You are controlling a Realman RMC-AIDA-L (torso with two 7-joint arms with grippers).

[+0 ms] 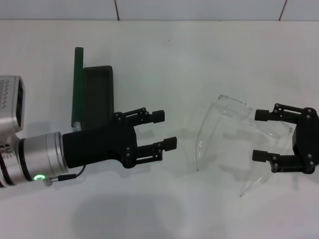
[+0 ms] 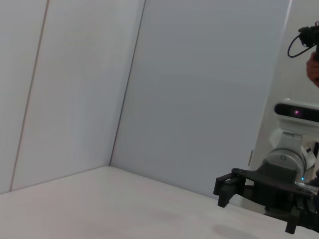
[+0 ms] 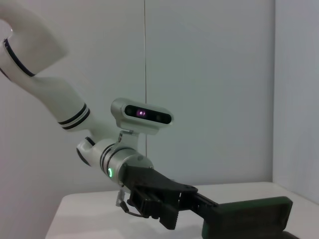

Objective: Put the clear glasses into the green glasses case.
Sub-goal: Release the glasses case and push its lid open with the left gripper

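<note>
The clear glasses [image 1: 208,130] lie on the white table right of centre, their thin arms pointing toward the front. My right gripper is open, with its fingers by the right lens and nothing held. The green glasses case [image 1: 97,93] lies open at the left, its green lid [image 1: 78,84] standing up and its dark lining showing. My left gripper [image 1: 165,129] hovers open just right of the case and holds nothing. In the right wrist view, the case [image 3: 251,215] shows beyond the left arm.
The white tabletop [image 1: 164,59] runs back to a tiled wall. The left arm's silver wrist [image 1: 42,154] reaches in over the table's left front. Bare surface lies between the case and the glasses.
</note>
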